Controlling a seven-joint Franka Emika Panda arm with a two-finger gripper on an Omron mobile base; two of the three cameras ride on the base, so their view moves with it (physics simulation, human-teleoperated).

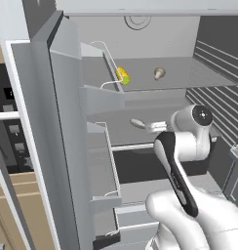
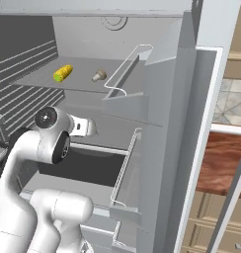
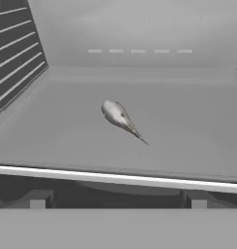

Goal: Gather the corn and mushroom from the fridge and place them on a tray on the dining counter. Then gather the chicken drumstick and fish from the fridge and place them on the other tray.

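Shelf edge (image 3: 118, 179) nearest | fish (image 3: 119, 116) mid-shelf, well apart from walls

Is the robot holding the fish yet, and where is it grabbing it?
No, nothing is held. The fish lies by itself on the fridge shelf, in front of the hand camera, with nothing gripping it.

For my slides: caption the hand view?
A silvery fish lying alone on a grey fridge shelf, seen from the robot's hand.
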